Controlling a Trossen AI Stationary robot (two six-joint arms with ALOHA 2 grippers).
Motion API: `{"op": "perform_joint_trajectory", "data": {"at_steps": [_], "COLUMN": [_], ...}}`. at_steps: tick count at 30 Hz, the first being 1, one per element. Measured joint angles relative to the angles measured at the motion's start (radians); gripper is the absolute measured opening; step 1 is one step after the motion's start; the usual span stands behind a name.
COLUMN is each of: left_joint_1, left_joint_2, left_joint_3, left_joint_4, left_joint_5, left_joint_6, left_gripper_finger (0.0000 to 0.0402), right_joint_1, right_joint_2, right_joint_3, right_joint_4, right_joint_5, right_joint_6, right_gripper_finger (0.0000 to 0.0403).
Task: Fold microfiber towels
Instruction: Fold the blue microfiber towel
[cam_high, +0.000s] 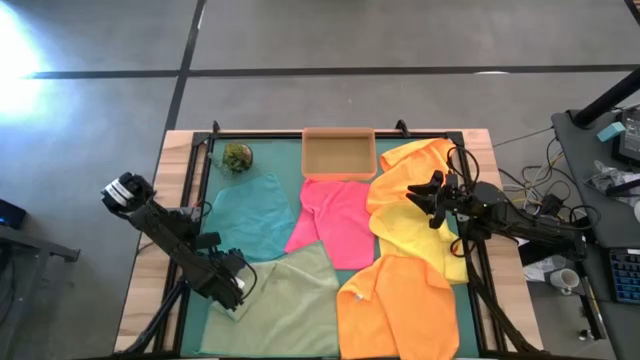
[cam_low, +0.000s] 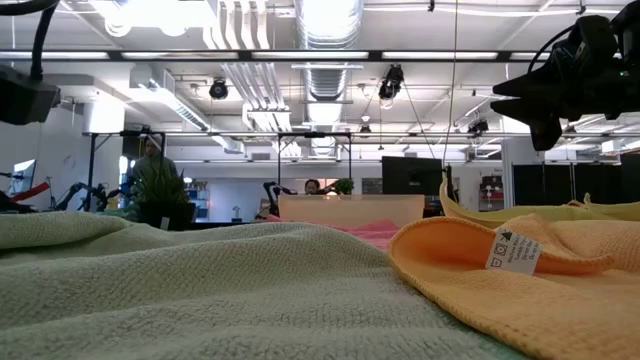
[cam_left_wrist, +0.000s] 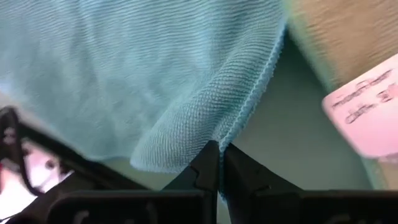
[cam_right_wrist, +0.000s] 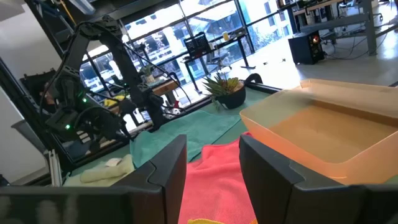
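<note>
Working across a green mat (cam_high: 282, 156) crowded with towels: teal (cam_high: 250, 215) at far left, sage (cam_high: 295, 305) near it at the front, pink (cam_high: 335, 225) in the middle, yellow (cam_high: 420, 240) at right, orange (cam_high: 400, 310) at near right, with a tray (cam_high: 338, 131) at the far edge. Pinching what looks like the teal towel's near corner in the left gripper (cam_left_wrist: 219, 149), fingers fully closed on the hem, low over the mat at near left. Hovering the right gripper (cam_high: 431, 200) above the yellow towel, fingers apart and gripping nothing. Judging the step as the start of a fold on the teal towel. Doing it well probably meaning lifting only enough to clear the mat, carrying the corner toward the far edge in a smooth arc, lining hem on hem, avoiding dragging the overlapping sage towel along, and laying the corner flat before letting go. Watching also for the thin bite slipping off the hem.
</note>
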Motion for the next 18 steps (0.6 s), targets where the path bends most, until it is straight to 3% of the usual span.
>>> {"op": "perform_joint_trajectory", "data": {"at_steps": [18], "left_joint_1": [0.011], "left_joint_2": [-0.087], "left_joint_3": [0.099], "left_joint_4": [-0.223], "left_joint_5": [-0.098], "left_joint_6": [-0.056], "left_gripper_finger": [0.0000], "right_joint_1": [0.000], "right_joint_2": [0.000], "right_joint_3": [0.000], "right_joint_4": [0.009], "right_joint_5": [0.009], "right_joint_6": [-0.002], "right_gripper_finger": [0.0139]}}
